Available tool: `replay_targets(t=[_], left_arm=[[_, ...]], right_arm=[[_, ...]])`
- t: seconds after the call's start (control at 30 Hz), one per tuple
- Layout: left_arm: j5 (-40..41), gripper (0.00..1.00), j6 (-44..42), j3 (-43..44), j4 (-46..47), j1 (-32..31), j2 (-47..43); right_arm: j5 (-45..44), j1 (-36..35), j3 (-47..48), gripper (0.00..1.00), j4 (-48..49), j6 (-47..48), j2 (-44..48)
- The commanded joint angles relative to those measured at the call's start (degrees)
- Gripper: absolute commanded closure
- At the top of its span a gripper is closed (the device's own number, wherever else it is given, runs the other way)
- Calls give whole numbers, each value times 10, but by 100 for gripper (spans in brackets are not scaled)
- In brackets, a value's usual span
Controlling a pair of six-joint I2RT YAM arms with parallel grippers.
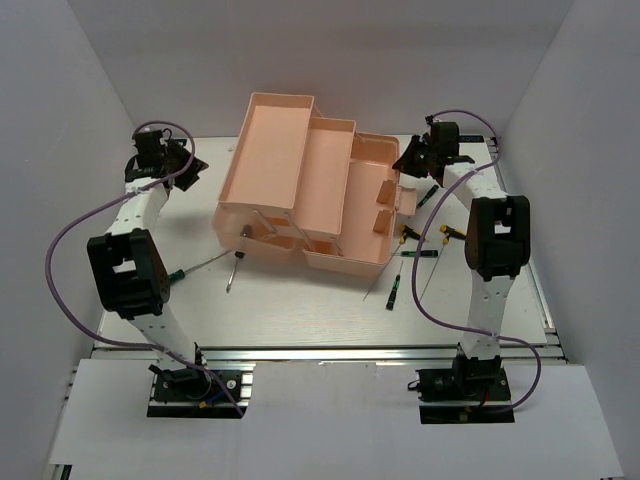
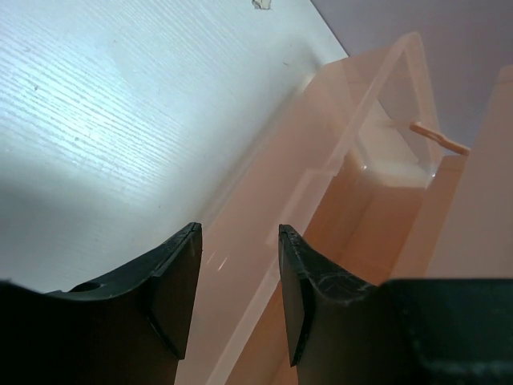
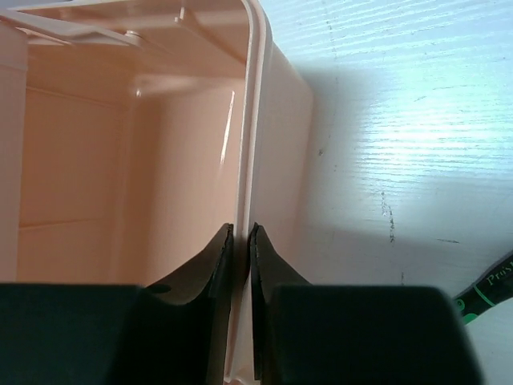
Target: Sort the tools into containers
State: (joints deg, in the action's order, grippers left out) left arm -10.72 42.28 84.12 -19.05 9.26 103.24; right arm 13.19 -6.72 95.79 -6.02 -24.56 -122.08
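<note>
The salmon-pink toolbox point(image 1: 300, 180) stands open in the middle of the table, its trays stepped out to the far left. My left gripper point(image 1: 195, 165) is open and empty beside the box's left wall point(image 2: 345, 160); the jaws point(image 2: 240, 233) hold nothing. My right gripper point(image 1: 408, 163) is shut on the rim of the box's right wall point(image 3: 256, 96), one finger inside and one outside point(image 3: 241, 228). Screwdrivers lie on the table: a green-handled one point(image 1: 200, 265) and a dark one point(image 1: 233, 272) at the front left, several more point(image 1: 418, 252) to the right of the box.
A yellow-black T-handled screwdriver point(image 1: 445, 232) lies by the right arm's elbow. A green-black handle point(image 3: 489, 289) shows at the right edge of the right wrist view. White walls enclose the table on three sides.
</note>
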Motion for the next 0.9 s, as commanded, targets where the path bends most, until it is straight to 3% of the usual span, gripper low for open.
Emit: replay_targets(t=[0.0, 0.13, 0.3, 0.43, 0.47, 0.6, 0.7, 0.87], left_arm=[[-3, 47, -21, -15, -5, -1, -52], [44, 47, -39, -22, -55, 0, -104], [129, 44, -63, -87, -128, -27, -217], [198, 44, -70, -148, -201, -100, -323], [219, 45, -60, -160, -220, -155, -335], [314, 48, 58, -221, -307, -276, -378], [318, 55, 101, -312, -311, -301, -426], [335, 58, 106, -356, -312, -305, -481]], right_arm=[[12, 5, -17, 83, -7, 41, 15], [69, 6, -20, 49, -9, 70, 31], [146, 6, -26, 16, 8, 122, 88], [159, 7, -31, 11, 8, 188, 142], [165, 6, -32, 11, 1, 204, 150], [212, 19, -55, 11, -7, 274, 204], [277, 35, -85, 11, -4, 309, 233], [309, 56, -146, 11, -2, 359, 272]])
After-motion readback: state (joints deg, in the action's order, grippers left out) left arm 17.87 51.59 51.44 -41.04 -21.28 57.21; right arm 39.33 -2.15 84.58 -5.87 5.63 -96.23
